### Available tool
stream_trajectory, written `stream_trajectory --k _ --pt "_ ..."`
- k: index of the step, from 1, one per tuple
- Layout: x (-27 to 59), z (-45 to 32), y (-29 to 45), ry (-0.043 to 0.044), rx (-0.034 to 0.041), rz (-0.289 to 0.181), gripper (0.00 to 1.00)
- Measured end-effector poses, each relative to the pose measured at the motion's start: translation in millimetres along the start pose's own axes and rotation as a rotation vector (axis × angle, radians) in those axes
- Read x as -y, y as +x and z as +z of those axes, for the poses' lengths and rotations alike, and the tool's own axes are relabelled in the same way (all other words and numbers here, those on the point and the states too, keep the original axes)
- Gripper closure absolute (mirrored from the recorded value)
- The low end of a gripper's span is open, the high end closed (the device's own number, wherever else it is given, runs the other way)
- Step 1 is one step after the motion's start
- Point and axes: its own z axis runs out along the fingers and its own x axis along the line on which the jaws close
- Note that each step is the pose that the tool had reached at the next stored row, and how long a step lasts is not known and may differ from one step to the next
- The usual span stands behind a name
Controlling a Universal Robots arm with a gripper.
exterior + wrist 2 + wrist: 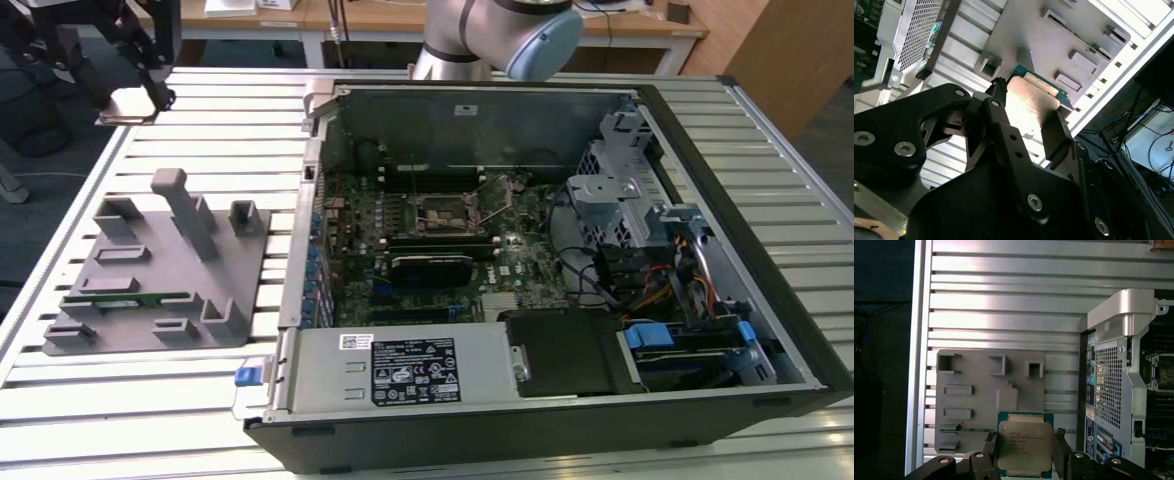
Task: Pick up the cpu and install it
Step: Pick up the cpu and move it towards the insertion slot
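Black gripper (1026, 452), jaws pinched on opposite edges of the cpu (1025, 444), holds the chip in the air at the exterior view's far left, above the grey holder tray (160, 265) on the slatted table (80, 400) (a green memory stick (127, 297) lies in one slot). To the right stands the open computer case (747, 200). The socket (447, 212) on its motherboard appears empty, though detail there is hard to make out. Pick-up looks complete; the chip is well apart from the socket, so installation is not yet done.
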Motion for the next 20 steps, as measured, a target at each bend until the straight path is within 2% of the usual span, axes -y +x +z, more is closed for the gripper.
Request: stream_trajectory --k 5,11,20 --pt "0.1 0.0 -5.7 0.0 -0.0005 0.0 0.47" --pt "0.3 -0.1 -16.8 0.0 -0.0017 0.0 0.47" --pt "0.5 -0.2 -29.2 0.0 -0.0028 0.0 0.47"
